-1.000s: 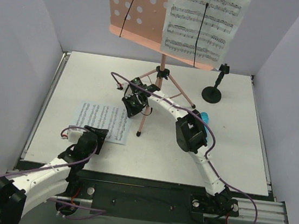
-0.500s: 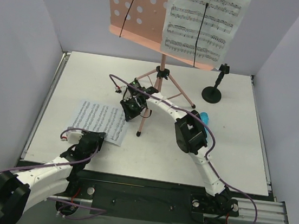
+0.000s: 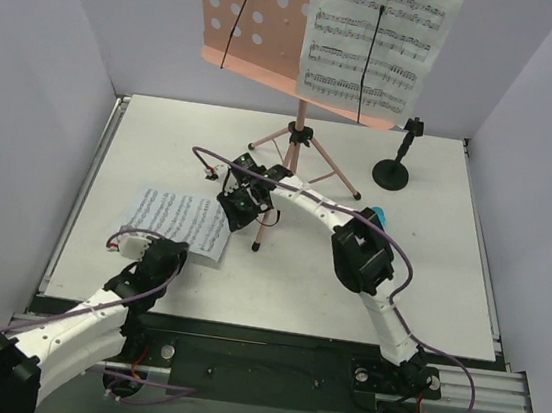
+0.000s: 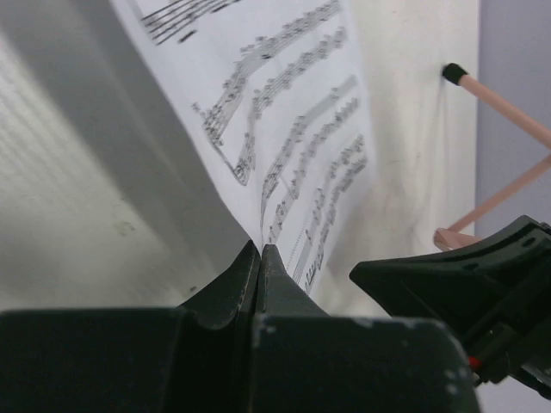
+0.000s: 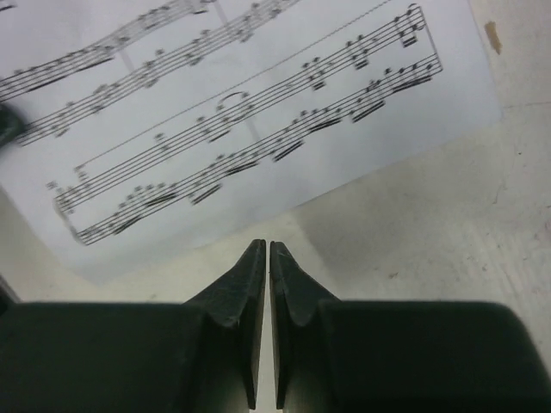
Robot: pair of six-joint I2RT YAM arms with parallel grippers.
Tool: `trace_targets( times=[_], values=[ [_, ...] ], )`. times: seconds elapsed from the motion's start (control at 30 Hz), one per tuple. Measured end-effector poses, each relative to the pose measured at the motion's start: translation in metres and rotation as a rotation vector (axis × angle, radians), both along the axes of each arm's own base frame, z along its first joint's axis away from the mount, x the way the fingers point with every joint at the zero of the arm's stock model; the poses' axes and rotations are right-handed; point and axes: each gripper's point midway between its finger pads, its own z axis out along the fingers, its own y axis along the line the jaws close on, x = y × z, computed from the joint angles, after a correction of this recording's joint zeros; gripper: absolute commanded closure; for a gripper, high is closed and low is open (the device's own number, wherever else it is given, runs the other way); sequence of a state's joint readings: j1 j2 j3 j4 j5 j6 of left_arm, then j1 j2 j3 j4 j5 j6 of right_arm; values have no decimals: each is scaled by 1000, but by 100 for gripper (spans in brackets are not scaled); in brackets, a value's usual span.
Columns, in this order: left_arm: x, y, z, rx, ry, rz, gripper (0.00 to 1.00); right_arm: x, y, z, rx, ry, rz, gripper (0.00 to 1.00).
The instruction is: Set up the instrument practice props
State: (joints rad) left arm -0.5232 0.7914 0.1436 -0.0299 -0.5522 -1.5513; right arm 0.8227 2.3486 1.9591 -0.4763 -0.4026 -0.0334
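The pink music stand point(image 3: 251, 17) rises at the back on its tripod legs point(image 3: 307, 160), with one sheet-music page point(image 3: 377, 43) on its right half. A second page point(image 3: 179, 217) lies on the table left of the tripod. My left gripper point(image 3: 171, 248) is shut on this page's near edge point(image 4: 293, 163), and that edge curls up off the table. My right gripper point(image 3: 229, 208) is shut on nothing just off the page's right edge point(image 5: 241, 112). The blue microphone point(image 3: 380, 217) peeks out behind my right arm. The black mic stand point(image 3: 393, 171) stands at the back right.
A pink tripod leg with a black foot point(image 4: 454, 73) stands close beyond the held page, and another foot point(image 3: 255, 247) rests just right of the page. My right arm point(image 3: 356, 252) stretches across the table's middle. Grey walls close in both sides.
My left gripper has closed on the page's near edge. The page has shifted left and its edge has lifted. My right gripper has slid a little nearer.
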Motion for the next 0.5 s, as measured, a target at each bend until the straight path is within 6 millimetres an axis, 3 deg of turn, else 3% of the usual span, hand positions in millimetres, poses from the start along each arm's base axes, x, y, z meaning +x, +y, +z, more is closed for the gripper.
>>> trace_targets(
  times=[0.03,0.1,0.23,0.33,0.43,0.5],
  values=[
    [2,0,8,13,-18,-10,100,-6,2,11,9,-16,17,84],
    [5,-1,28,67,-66,-54,100,-20,8,44,50,-63,62,74],
    [11,-8,81,208,-195,-196,100,-47,16,128,188,-192,127,61],
    [8,-17,123,310,-305,-328,100,-78,3,188,317,-287,153,57],
    [-1,-30,163,409,-415,-480,100,-98,-26,213,388,-344,131,56],
    [-11,-44,187,460,-493,-605,100,-107,-50,219,411,-373,99,55]
  ],
)
